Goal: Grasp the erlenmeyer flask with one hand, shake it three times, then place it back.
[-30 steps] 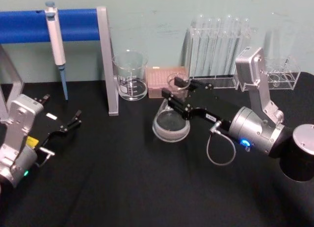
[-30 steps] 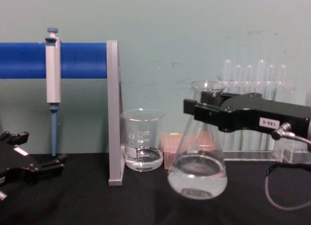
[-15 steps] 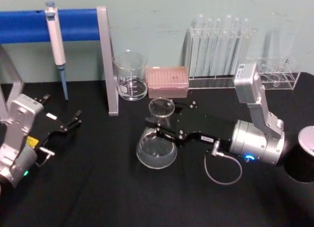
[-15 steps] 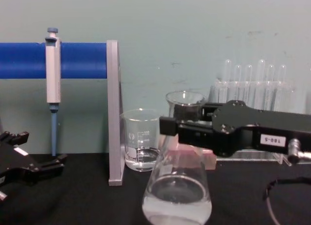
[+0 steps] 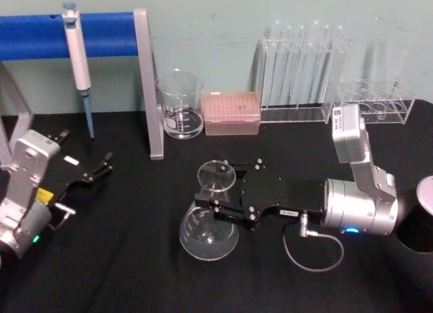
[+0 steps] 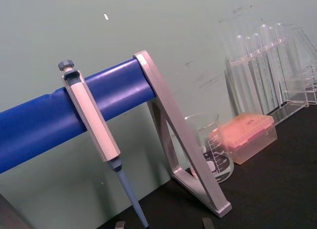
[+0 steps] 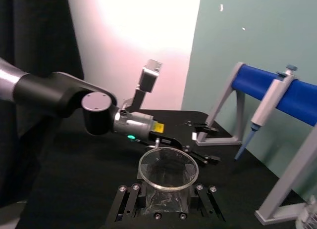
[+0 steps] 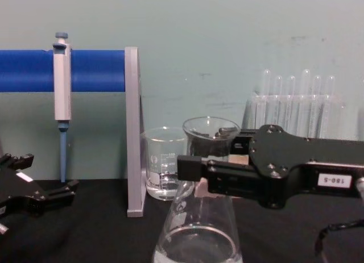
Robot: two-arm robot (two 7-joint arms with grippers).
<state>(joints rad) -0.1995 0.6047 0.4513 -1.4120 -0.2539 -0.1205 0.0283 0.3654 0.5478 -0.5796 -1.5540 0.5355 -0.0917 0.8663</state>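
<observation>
On the far left, the left hand [image 5: 100, 167] sits low over the black table [image 5: 135, 266] with its fingers spread and nothing in them, well apart from the flask. In the middle, in front of the beaker [image 5: 180, 113], the flask [image 5: 208, 237] stands neck up with a little water in its wide bottom, and the right hand [image 5: 216, 206], lying to its right, pinches the neck just under the rim. I think there is room to shake it here, since the tubes [image 5: 301, 63] by the back wall are well apart, but I cannot tell if its bottom touches the table.
</observation>
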